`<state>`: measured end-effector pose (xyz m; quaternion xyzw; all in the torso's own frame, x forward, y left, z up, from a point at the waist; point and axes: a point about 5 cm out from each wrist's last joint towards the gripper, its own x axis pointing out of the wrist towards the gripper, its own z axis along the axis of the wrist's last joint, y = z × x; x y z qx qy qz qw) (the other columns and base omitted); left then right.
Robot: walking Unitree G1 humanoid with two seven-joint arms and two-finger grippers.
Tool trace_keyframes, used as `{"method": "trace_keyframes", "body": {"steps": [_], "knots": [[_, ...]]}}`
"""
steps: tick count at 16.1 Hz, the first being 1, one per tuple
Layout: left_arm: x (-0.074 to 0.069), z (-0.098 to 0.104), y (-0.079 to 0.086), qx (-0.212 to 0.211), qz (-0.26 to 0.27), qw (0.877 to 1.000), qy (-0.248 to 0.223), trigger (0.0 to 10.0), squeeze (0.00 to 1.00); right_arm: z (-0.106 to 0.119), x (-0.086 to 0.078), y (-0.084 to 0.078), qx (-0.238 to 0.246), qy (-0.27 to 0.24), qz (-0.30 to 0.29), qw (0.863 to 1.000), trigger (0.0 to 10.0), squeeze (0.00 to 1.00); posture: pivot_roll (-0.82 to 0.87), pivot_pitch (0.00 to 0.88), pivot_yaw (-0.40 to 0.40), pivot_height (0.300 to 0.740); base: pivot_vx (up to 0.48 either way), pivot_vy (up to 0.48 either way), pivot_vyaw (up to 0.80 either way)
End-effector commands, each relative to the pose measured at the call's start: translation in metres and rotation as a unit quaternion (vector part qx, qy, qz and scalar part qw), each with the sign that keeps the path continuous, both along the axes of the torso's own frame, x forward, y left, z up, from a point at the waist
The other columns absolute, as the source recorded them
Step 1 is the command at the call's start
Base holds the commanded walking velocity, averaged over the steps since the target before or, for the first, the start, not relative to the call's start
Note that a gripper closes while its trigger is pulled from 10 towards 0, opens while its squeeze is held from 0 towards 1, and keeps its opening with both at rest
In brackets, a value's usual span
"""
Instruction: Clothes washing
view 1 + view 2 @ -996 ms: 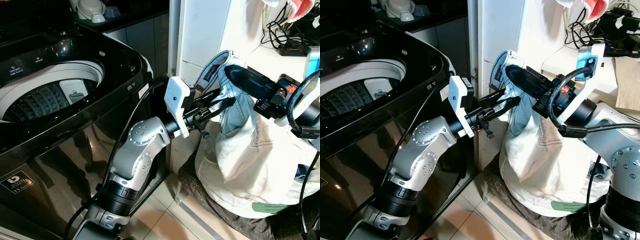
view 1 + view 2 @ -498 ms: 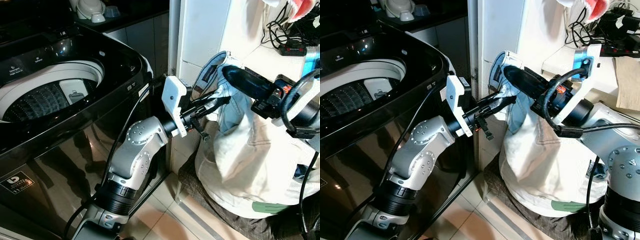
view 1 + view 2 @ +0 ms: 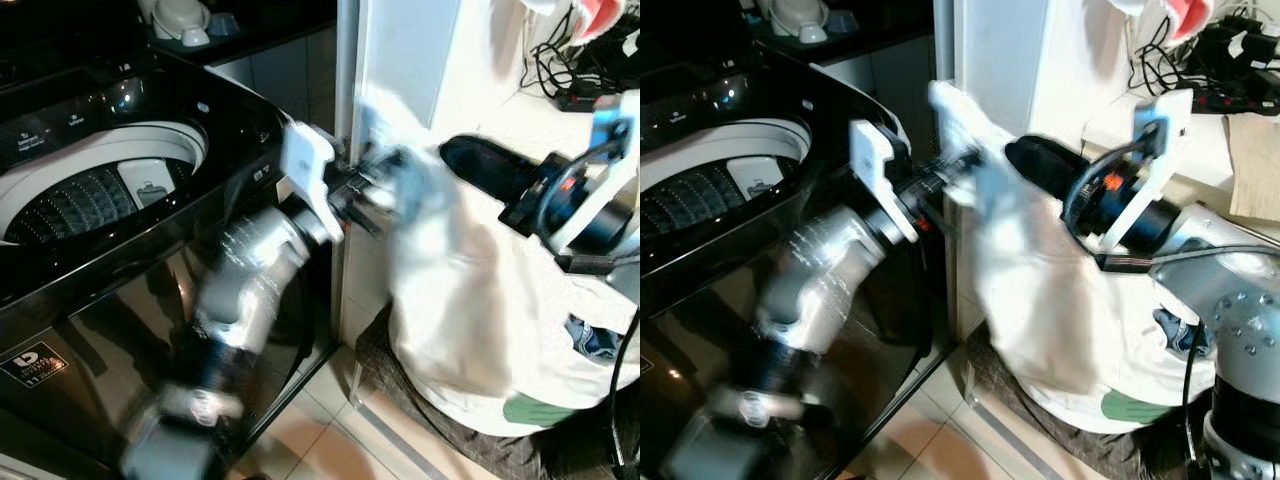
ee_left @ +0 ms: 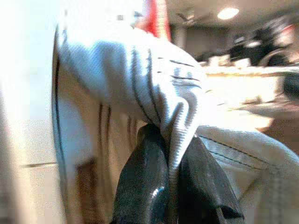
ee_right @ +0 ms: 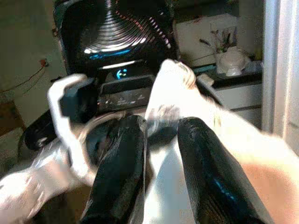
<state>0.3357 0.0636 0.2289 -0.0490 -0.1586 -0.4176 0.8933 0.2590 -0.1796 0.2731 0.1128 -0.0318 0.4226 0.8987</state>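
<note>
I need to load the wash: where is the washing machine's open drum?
In the left eye view the drum lies at the robot's left, beside the left gripper pinching the pale garment.
</note>
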Motion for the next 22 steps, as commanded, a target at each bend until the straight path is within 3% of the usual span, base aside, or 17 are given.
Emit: {"method": "trace_keyframes", "body": {"steps": [1, 3, 5, 6, 8, 9, 11, 12, 13, 14, 15, 16, 17, 18, 19, 21, 22], "knots": [[0.017, 0.024, 0.025, 0.025, 0.061, 0.997, -0.050, 0.0, 0.00, 0.000, -0.006, 0.004, -0.019, -0.011, 0.013, 1.000, 10.0, 0.00, -0.10, 0.000, 0.037, 0.740, 0.000, 0.000, 0.00], [0.046, 0.076, 0.067, 0.103, 0.173, 0.971, -0.129, 0.0, 0.00, -0.005, -0.006, 0.003, -0.029, -0.006, 0.006, 1.000, 10.0, 0.00, -0.08, 0.000, 0.039, 0.740, 0.000, 0.000, 0.00], [0.051, 0.151, 0.103, 0.153, 0.306, 0.909, -0.237, 0.0, 0.00, -0.006, -0.005, 0.001, -0.031, -0.004, -0.004, 1.000, 10.0, 0.00, -0.07, 0.000, 0.041, 0.740, 0.000, 0.000, 0.00], [0.041, 0.203, 0.122, 0.175, 0.399, 0.843, -0.315, 0.0, 0.00, -0.007, -0.004, 0.000, -0.033, -0.006, -0.009, 0.999, 10.0, 0.00, -0.07, 0.000, 0.043, 0.740, 0.000, 0.000, 0.00], [0.013, 0.267, 0.143, 0.182, 0.514, 0.723, -0.424, 0.0, 0.00, -0.007, -0.003, -0.001, -0.033, -0.010, -0.018, 0.999, 10.0, 0.00, -0.07, 0.000, 0.046, 0.740, 0.000, 0.000, 0.00], [-0.008, 0.298, 0.147, 0.181, 0.584, 0.607, -0.507, 0.0, 0.00, -0.006, -0.002, -0.002, -0.033, -0.015, -0.028, 0.999, 10.0, 0.00, -0.08, 0.000, 0.052, 0.740, 0.000, 0.000, 0.00], [-0.014, 0.305, 0.144, 0.183, 0.602, 0.557, -0.542, 0.0, 0.00, -0.006, -0.002, -0.002, -0.036, -0.017, -0.032, 0.999, 10.0, 0.00, -0.09, 0.000, 0.055, 0.740, 0.000, 0.000, 0.00], [-0.016, 0.306, 0.140, 0.199, 0.614, 0.500, -0.577, 0.0, 0.00, -0.006, -0.003, -0.003, -0.037, -0.018, -0.035, 0.999, 10.0, 0.00, -0.09, 0.000, 0.055, 0.740, 0.000, 0.000, 0.00], [-0.007, 0.299, 0.136, 0.243, 0.614, 0.467, -0.588, 0.0, 0.00, -0.007, -0.003, -0.003, -0.040, -0.017, -0.035, 0.998, 10.0, 0.00, -0.09, 0.000, 0.054, 0.740, 0.000, 0.000, 0.00], [-0.001, 0.293, 0.135, 0.261, 0.612, 0.471, -0.579, 0.0, 0.00, -0.008, -0.004, -0.003, -0.041, -0.015, -0.035, 0.998, 10.0, 0.00, -0.09, 0.000, 0.054, 0.740, 0.000, 0.000, 0.00], [0.019, 0.272, 0.133, 0.312, 0.597, 0.506, -0.539, 0.0, 0.00, -0.011, -0.004, 0.000, -0.043, -0.012, -0.033, 0.998, 10.0, 0.00, -0.08, 0.000, 0.049, 0.740, 0.000, 0.000, 0.00], [0.042, 0.238, 0.127, 0.360, 0.558, 0.573, -0.481, 0.0, 0.00, -0.015, -0.003, 0.004, -0.051, -0.007, -0.028, 0.998, 10.0, 0.00, -0.08, 0.000, 0.049, 0.740, 0.000, 0.000, 0.00], [0.055, 0.214, 0.127, 0.392, 0.538, 0.612, -0.427, 0.0, 0.00, -0.017, -0.003, 0.006, -0.055, -0.004, -0.025, 0.998, 10.0, 0.00, -0.08, 0.000, 0.043, 0.740, 0.000, 0.000, 0.00], [0.076, 0.161, 0.130, 0.436, 0.494, 0.693, -0.294, 0.0, 0.00, -0.021, -0.003, 0.010, -0.064, 0.001, -0.017, 0.998, 10.0, 0.00, -0.08, 0.000, 0.043, 0.740, 0.000, 0.000, 0.00], [0.083, 0.131, 0.134, 0.460, 0.466, 0.724, -0.217, 0.0, 0.00, -0.023, -0.003, 0.012, -0.071, 0.004, -0.014, 0.997, 10.0, 0.00, -0.08, 0.000, 0.043, 0.740, 0.000, 0.000, 0.00], [0.088, 0.082, 0.144, 0.478, 0.440, 0.755, -0.088, 10.0, 0.00, -0.028, -0.004, 0.015, -0.088, 0.013, -0.006, 0.996, 10.0, 0.00, -0.08, 0.000, 0.042, 0.740, 0.000, 0.000, 0.00], [0.088, 0.068, 0.148, 0.478, 0.432, 0.763, -0.047, 10.0, 0.00, -0.030, -0.005, 0.017, -0.095, 0.016, -0.003, 0.995, 10.0, 0.00, -0.09, 0.000, 0.048, 0.740, 0.000, 0.000, 0.00]]}}
